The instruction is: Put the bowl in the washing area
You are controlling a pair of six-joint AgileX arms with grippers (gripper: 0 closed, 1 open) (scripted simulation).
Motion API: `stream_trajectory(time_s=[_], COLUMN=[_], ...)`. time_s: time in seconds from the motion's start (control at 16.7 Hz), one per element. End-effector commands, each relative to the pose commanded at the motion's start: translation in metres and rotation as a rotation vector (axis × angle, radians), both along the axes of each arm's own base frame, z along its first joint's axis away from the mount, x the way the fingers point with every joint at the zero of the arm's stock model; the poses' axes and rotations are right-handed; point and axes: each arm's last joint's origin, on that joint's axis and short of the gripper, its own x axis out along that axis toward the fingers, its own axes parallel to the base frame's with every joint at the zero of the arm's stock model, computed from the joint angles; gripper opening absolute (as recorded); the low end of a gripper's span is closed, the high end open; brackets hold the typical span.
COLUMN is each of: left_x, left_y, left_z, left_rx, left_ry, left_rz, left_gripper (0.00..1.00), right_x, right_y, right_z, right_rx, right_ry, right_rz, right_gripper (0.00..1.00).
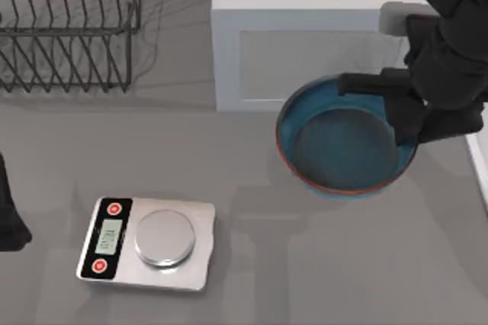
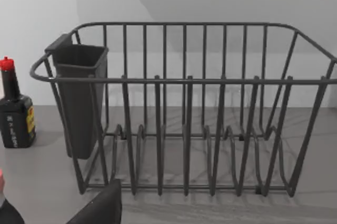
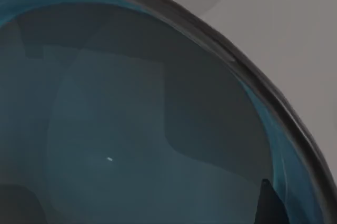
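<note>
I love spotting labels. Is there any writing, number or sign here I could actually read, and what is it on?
Nothing reads clearly.
Kitchen scale: display digits too blurred; two red round buttons with unreadable symbols.
Dark bottle: yellow label and pale lettering, too blurred.
Bowl, dish rack: no text.

This is a rendered kitchen scene. On the grey desk (image 1: 320,264) stand a dark wire dish-drying rack (image 2: 184,108) with a dark plastic cutlery holder (image 2: 81,98) clipped on its end, a small black sauce bottle with a red cap (image 2: 15,111) beside the rack, and a flat silver digital kitchen scale with a round weighing plate (image 1: 149,243). A white microwave oven (image 1: 305,35) sits just behind the right end effector (image 1: 404,107), the scale well to its left.
</note>
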Motion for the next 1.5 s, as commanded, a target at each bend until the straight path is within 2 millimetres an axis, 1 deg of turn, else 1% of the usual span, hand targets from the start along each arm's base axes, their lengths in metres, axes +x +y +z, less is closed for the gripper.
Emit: stream_trajectory(time_s=[0.12, 0.24, 0.42, 0.54, 0.66, 0.78, 0.96, 1.14, 1.26, 1.38, 1.5], left_x=[0.000, 0.000, 0.000, 0.000, 0.000, 0.000, 0.000, 0.000, 0.000, 0.000, 0.000], left_y=[0.000, 0.000, 0.000, 0.000, 0.000, 0.000, 0.000, 0.000, 0.000, 0.000, 0.000], left_z=[0.000, 0.000, 0.000, 0.000, 0.000, 0.000, 0.000, 0.000, 0.000, 0.000, 0.000], left_rx=[0.000, 0.000, 0.000, 0.000, 0.000, 0.000, 0.000, 0.000, 0.000, 0.000, 0.000], left_ry=[0.000, 0.000, 0.000, 0.000, 0.000, 0.000, 0.000, 0.000, 0.000, 0.000, 0.000], left_rz=[0.000, 0.000, 0.000, 0.000, 0.000, 0.000, 0.000, 0.000, 0.000, 0.000, 0.000], left_gripper=[1.00, 1.00, 1.00, 1.00, 1.00, 1.00, 1.00, 1.00, 1.00, 1.00, 1.00], right_x=[0.004, 0.010, 0.023, 0.033, 0.042, 0.047, 0.047, 0.033, 0.020, 0.007, -0.004], right_y=[-0.012, -0.028, -0.061, -0.088, -0.118, -0.151, -0.200, -0.243, -0.265, -0.281, -0.292], right_z=[0.011, 0.022, 0.030, 0.027, 0.018, 0.004, -0.023, -0.048, -0.062, -0.072, -0.078], right_rx=[0.099, 0.203, 0.325, 0.367, 0.375, 0.351, 0.268, 0.153, 0.070, -0.004, -0.060], right_ry=[-0.106, -0.240, -0.467, -0.621, -0.770, -0.910, -1.102, -1.262, -1.348, -1.409, -1.447], right_rz=[-0.005, -0.013, -0.027, -0.038, -0.049, -0.059, -0.071, -0.077, -0.079, -0.080, -0.082], right_gripper=[0.00, 0.00, 0.00, 0.00, 0.00, 0.00, 0.00, 0.00, 0.00, 0.00, 0.00])
